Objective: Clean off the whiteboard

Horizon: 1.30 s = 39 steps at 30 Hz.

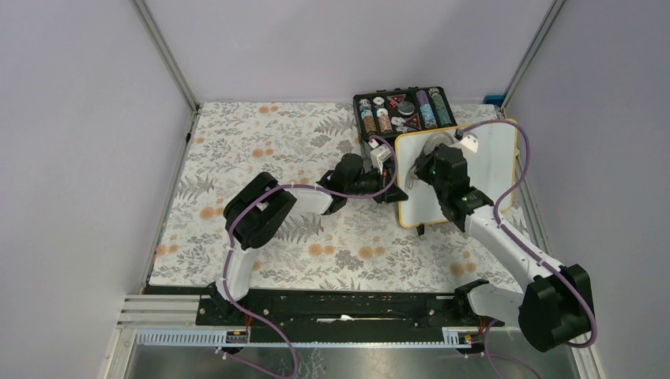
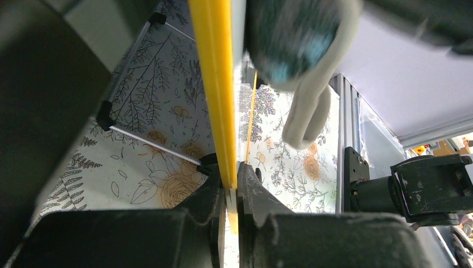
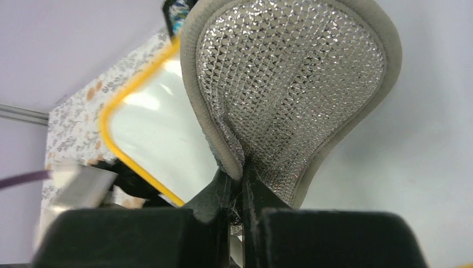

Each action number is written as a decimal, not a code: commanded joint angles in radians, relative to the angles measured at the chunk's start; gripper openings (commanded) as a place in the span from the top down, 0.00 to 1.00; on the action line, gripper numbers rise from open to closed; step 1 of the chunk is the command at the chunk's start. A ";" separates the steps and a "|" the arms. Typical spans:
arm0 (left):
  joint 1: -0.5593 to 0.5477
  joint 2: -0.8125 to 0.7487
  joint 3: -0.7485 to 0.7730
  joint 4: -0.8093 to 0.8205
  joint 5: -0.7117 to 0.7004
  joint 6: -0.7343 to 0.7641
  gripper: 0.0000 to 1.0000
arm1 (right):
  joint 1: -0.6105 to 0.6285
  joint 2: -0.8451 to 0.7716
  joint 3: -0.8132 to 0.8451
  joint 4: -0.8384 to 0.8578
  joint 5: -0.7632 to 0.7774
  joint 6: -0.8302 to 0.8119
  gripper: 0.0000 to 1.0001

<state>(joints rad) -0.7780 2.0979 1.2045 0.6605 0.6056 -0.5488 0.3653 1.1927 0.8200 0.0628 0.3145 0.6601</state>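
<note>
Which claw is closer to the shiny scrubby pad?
Right. The right claw is pinching the pad itself, over the whiteboard. The left claw grips the whiteboard's yellow edge, off to the pad's side.

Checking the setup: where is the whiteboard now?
Top view: the whiteboard sits right of centre, near the black chip case, its left edge pinched by the left claw.

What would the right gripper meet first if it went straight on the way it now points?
Probably the face of the whiteboard: the right gripper, shut on a mesh pad, points at it, so the pad would press there first. Whether it touches now is unclear.
</note>
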 commanded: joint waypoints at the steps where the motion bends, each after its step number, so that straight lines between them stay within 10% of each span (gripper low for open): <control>1: 0.049 0.086 -0.010 -0.233 -0.136 -0.062 1.00 | -0.015 -0.042 -0.188 -0.031 0.057 0.063 1.00; 15: 0.049 0.086 -0.011 -0.236 -0.138 -0.060 1.00 | -0.045 -0.187 -0.458 -0.120 0.072 0.128 1.00; 39: 0.049 0.090 -0.005 -0.237 -0.132 -0.060 1.00 | -0.089 0.180 0.287 -0.091 0.035 -0.079 1.00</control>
<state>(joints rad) -0.7780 2.1033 1.2175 0.6575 0.5949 -0.5434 0.3176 1.3083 1.0199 -0.2886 0.3321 0.5816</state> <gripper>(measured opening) 0.076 0.064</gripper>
